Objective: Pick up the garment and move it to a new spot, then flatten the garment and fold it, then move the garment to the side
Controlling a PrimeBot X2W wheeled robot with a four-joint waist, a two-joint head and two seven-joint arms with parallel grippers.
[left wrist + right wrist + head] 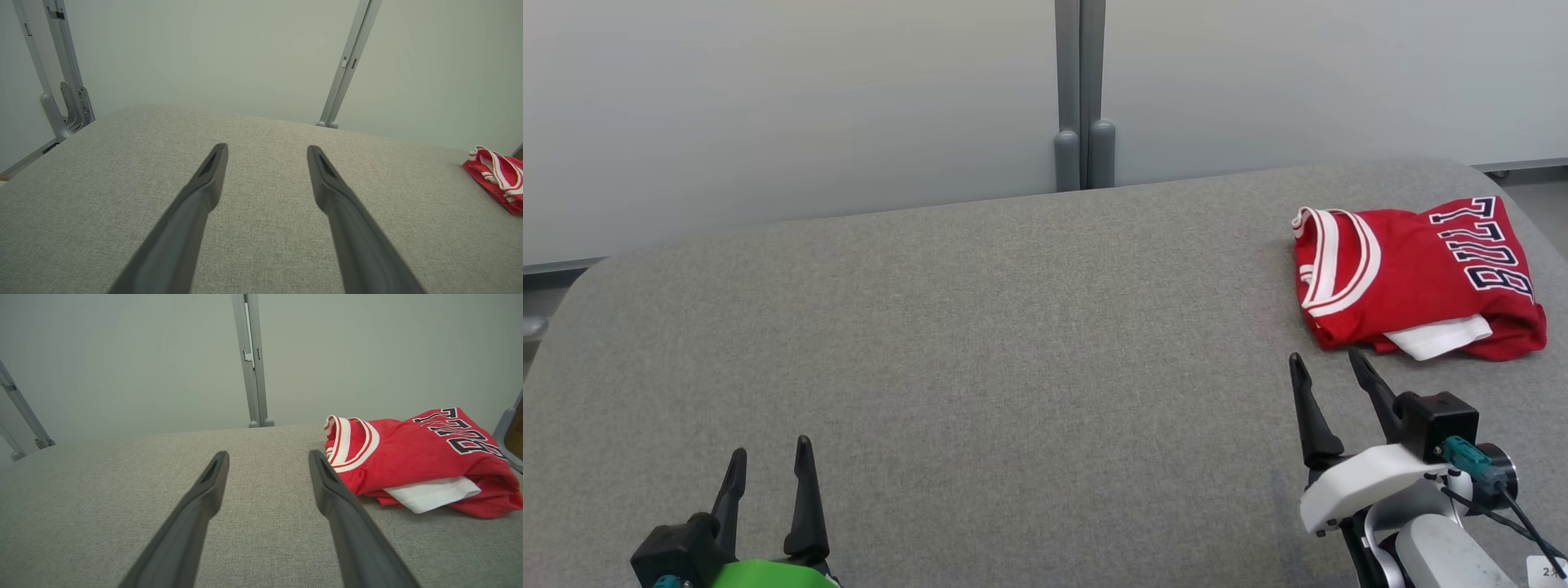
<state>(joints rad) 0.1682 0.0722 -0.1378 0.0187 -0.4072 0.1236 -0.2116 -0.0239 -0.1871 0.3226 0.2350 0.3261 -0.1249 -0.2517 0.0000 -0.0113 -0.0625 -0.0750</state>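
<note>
Red jersey [1413,261] at two o'clock on the desk [980,351] reads "BULL", possibly "BULLS", last letter unclear; left pincer [772,447] and right pincer [1324,355] gape empty

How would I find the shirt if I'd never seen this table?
Look at the big grey table. Near its far right edge, just beyond the right gripper, lies the jersey. It is bright red with white trim and dark letters.

The left wrist view's edge cuts off the garment [496,183]; under its red folds a white layer [1437,336] lies mostly hidden.
</note>
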